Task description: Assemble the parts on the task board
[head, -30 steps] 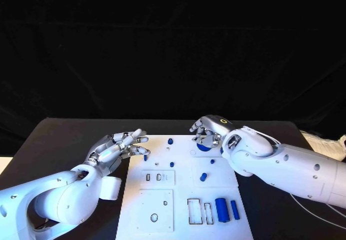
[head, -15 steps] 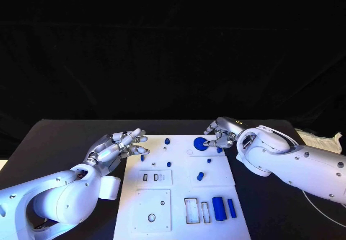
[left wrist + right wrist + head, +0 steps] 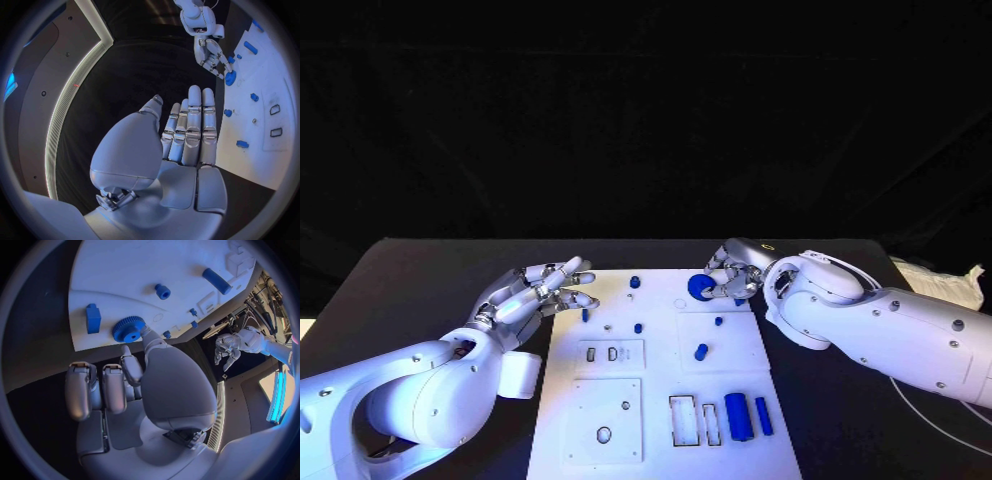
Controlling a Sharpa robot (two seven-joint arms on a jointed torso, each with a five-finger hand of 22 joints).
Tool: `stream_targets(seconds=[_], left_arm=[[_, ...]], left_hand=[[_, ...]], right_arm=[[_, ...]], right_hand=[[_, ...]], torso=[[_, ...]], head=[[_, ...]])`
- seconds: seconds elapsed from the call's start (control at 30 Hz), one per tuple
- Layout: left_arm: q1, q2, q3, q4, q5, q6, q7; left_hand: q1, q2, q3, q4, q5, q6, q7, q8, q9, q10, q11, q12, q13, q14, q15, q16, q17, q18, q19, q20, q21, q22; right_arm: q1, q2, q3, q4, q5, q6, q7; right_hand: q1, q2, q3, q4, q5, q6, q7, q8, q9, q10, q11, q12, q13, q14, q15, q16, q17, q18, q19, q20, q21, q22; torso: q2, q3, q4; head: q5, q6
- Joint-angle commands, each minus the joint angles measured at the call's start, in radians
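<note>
The white task board (image 3: 661,385) lies mid-table. At its far right corner a round blue gear (image 3: 701,287) lies flat on it. My right hand (image 3: 734,275) is just to the right of the gear. In the right wrist view one fingertip (image 3: 145,334) touches the rim of the gear (image 3: 129,329) and the other fingers are curled back. My left hand (image 3: 540,291) hovers at the board's far left edge, fingers spread, holding nothing. Small blue pegs (image 3: 639,327) dot the board's far half, and two long blue blocks (image 3: 738,416) lie near the front right.
Rectangular slots (image 3: 687,420) stand beside the long blocks, two small recesses (image 3: 600,354) and an oval hole (image 3: 604,435) lie on the board's left side. Black table (image 3: 430,280) borders the board on both sides. A white cable (image 3: 935,400) trails at the right.
My right hand, which covered the gear a second ago, drew off to the right, leaving it on the board, then edged back to touch it. The left hand stayed put.
</note>
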Motion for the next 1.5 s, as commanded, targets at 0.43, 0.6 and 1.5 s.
stream_targets(seconds=[0.43,0.6,1.5], left_arm=[[0.001,0.003,0.001,0.001,0.001,0.012,0.003],[0.001,0.003,0.001,0.000,0.001,0.012,0.003],[0.001,0.004,0.001,-0.002,0.001,0.015,0.001]], left_hand=[[0.007,-0.002,-0.001,-0.007,-0.003,0.002,0.007,-0.005,-0.001,0.001,0.008,-0.003,-0.001,-0.005,0.003,0.003,0.003,0.007,-0.007,0.002,0.007,0.002],[0.007,-0.002,-0.001,-0.008,-0.003,0.002,0.007,-0.005,-0.001,0.001,0.008,-0.003,-0.001,-0.005,0.003,0.003,0.003,0.007,-0.007,0.002,0.007,0.002],[0.003,-0.001,-0.003,-0.007,-0.011,0.003,0.008,-0.008,-0.001,0.001,0.008,-0.005,-0.001,-0.006,0.004,0.004,0.010,0.007,-0.011,0.003,0.011,0.006]], right_arm=[[-0.004,0.036,0.000,-0.036,-0.036,0.042,-0.019],[-0.005,0.042,-0.001,-0.048,-0.048,0.052,-0.023],[-0.019,0.084,-0.001,0.079,-0.216,-0.186,-0.026]], right_hand=[[0.021,0.011,-0.012,0.003,0.007,0.010,0.005,0.006,0.001,0.021,0.000,0.051,0.051,0.061,0.006,0.013,0.014,-0.015,0.011,0.003,0.009,0.053],[0.033,0.023,-0.008,0.001,0.011,0.021,0.004,0.011,0.002,0.029,-0.001,0.073,0.075,0.061,0.006,0.015,0.020,-0.017,0.015,0.003,0.012,0.060],[0.074,0.078,0.092,-0.029,-0.072,0.121,-0.029,0.043,0.030,0.077,-0.029,0.175,0.186,0.065,-0.017,0.028,0.048,-0.035,0.073,-0.018,0.047,0.148]], torso=[[0.000,0.0001,0.0012],[0.000,-0.0002,0.0017],[0.001,-0.0011,0.0043]], head=[[0.001,-0.006],[0.001,-0.007],[0.010,-0.005]])
